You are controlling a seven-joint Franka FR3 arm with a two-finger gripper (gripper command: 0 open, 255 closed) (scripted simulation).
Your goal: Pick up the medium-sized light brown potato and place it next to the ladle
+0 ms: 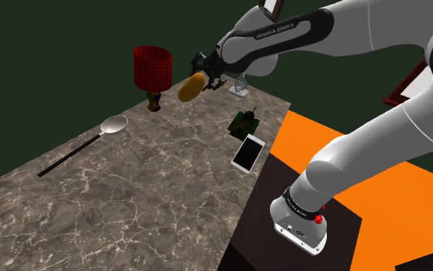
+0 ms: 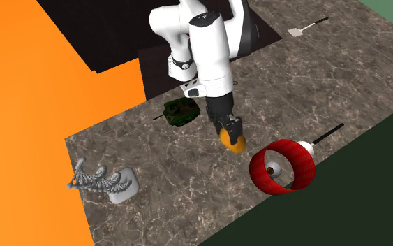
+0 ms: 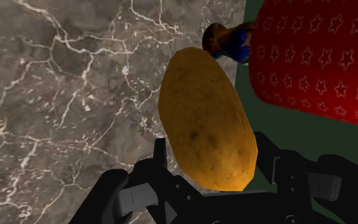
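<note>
In the shoulder view, the silver long-handled ladle (image 1: 113,124) lies far left on the grey-brown veined marble tabletop (image 1: 145,200). Its bowl is toward the back and its thin handle slants toward the near left, with bare stone on both sides. Next is the lamp with the red star-printed drum shade (image 1: 152,68), standing near the far edge. Just right of it the oblong light brown potato (image 1: 192,86) hangs above the table, clasped at one end by the all-black two-finger gripper (image 1: 204,75). The wrist view shows a finger (image 3: 164,167) against each side and the free end pointing at the stone beside the lamp. The shade is close, so it is probably the likeliest thing to bump, while the open stone in front of the lamp offers a way to the ladle. Farther right, a small green toy tank (image 1: 245,122) and a flat white phone (image 1: 248,152) sit near the table's right edge, apparently out of the path.
</note>
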